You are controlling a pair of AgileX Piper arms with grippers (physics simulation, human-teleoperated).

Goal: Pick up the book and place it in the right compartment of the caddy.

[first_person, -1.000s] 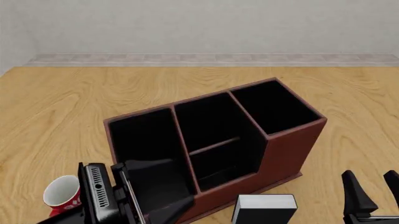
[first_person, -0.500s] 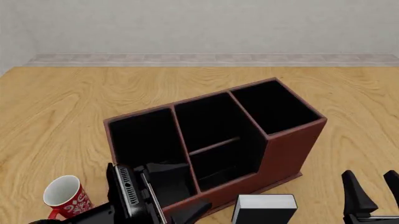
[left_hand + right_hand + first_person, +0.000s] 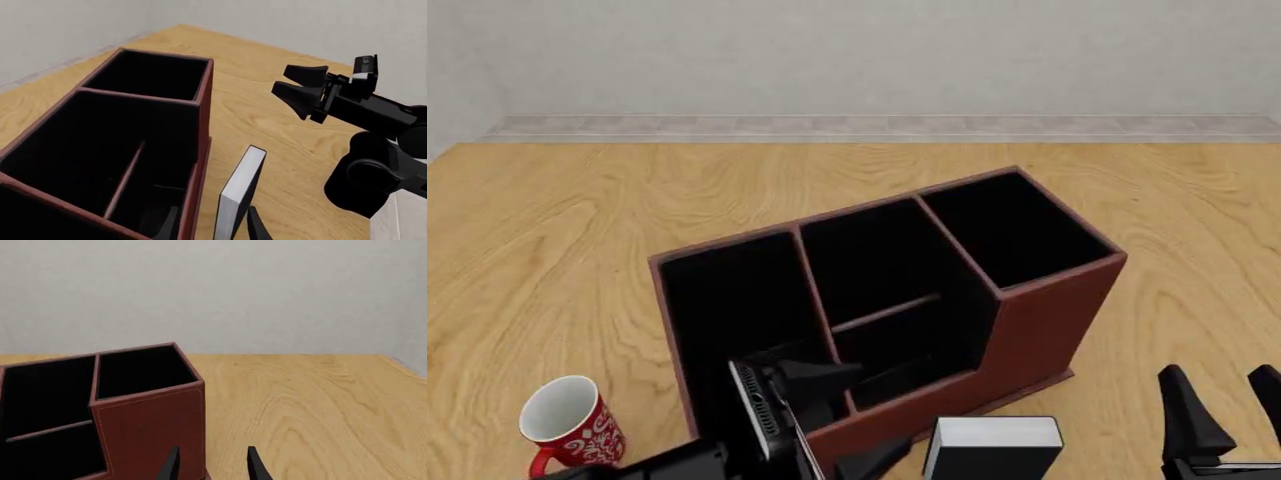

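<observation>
**Book upright before the caddy, both hands open**

The red mug (image 3: 567,428) carried white lettering too small to read. The left hand (image 3: 843,420) hung open, holding nothing, at the caddy's (image 3: 1034,325) front wall. The right hand (image 3: 1224,405) was open and empty. The book (image 3: 993,447) stood on edge on the table (image 3: 561,220), just beside the caddy's front, pages up, its long axis running along that wall.

The black left end effector (image 3: 843,418) reaches forward from the near left edge, its two pointed fingers parted with a clear gap. The black right end effector (image 3: 1230,402) stands upright at the near right corner, fingers likewise spread.
</observation>
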